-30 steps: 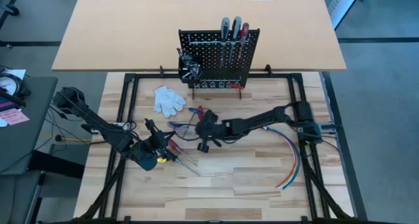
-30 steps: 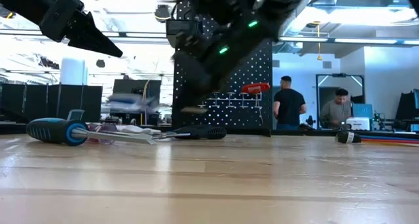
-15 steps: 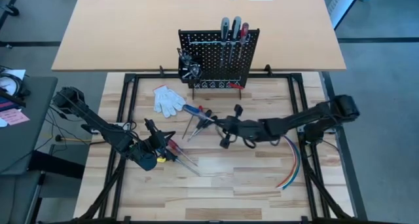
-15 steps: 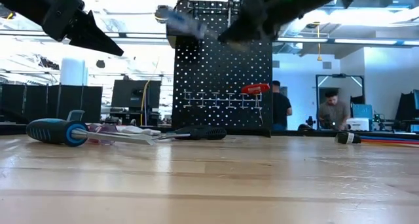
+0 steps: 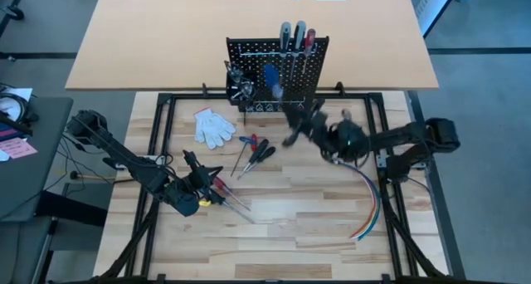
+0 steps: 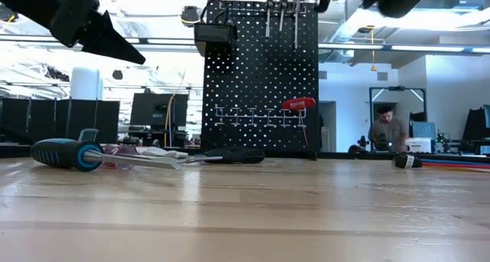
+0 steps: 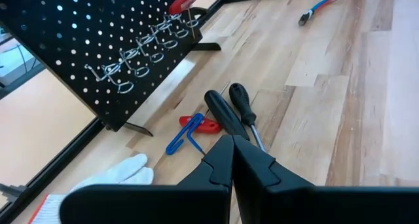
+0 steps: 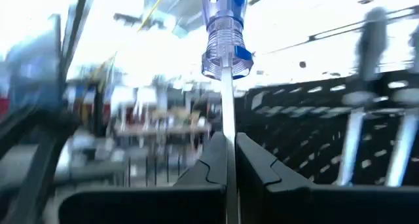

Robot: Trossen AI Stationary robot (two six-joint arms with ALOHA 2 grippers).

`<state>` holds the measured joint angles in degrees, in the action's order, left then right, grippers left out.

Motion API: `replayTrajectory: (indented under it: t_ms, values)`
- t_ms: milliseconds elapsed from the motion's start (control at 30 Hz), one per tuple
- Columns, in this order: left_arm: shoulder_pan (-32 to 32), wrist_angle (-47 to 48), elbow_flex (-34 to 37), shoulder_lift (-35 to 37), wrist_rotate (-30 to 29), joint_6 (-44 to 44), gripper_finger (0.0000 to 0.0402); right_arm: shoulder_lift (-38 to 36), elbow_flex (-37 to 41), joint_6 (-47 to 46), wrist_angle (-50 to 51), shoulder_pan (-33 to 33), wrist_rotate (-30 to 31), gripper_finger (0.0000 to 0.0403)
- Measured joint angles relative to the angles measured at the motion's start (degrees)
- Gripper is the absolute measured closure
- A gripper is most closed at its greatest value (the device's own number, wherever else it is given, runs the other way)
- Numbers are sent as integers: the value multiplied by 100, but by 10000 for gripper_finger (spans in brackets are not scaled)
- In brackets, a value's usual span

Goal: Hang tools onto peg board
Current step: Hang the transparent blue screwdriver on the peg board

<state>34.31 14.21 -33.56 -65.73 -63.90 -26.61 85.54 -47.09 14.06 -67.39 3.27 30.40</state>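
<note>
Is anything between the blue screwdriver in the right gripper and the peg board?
Nothing visible. The right gripper holds the blue screwdriver by its shaft at the peg board, beside three tools already hung there.

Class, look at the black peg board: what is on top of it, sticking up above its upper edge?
Three screwdriver handles, two grey and one red, stand above the peg board, shafts hanging down its face. How they hook on is hidden.

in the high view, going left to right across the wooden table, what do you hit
left claw → white gloves → tools on the table → blue screwdriver held in the right claw → coloured wires
</note>
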Motion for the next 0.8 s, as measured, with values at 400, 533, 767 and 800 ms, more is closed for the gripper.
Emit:
replayTrajectory:
  t_ms: [400, 533, 767, 800]
  values:
    - [-1, 5, 0, 0, -69, 4, 402, 792, -910, -1383, -151, 1138, -886, 388]
    - [-2, 10, 0, 2, -79, 4, 401, 1257, -1419, -1334, -252, 1108, -723, 388]
    - [-1, 41, 4, 2, -79, 2, 401, 1611, -1819, -801, -416, 1063, -327, 387]
    - [-1, 50, 4, 2, -79, 2, 402, 1612, -1827, -799, -397, 1059, -326, 387]
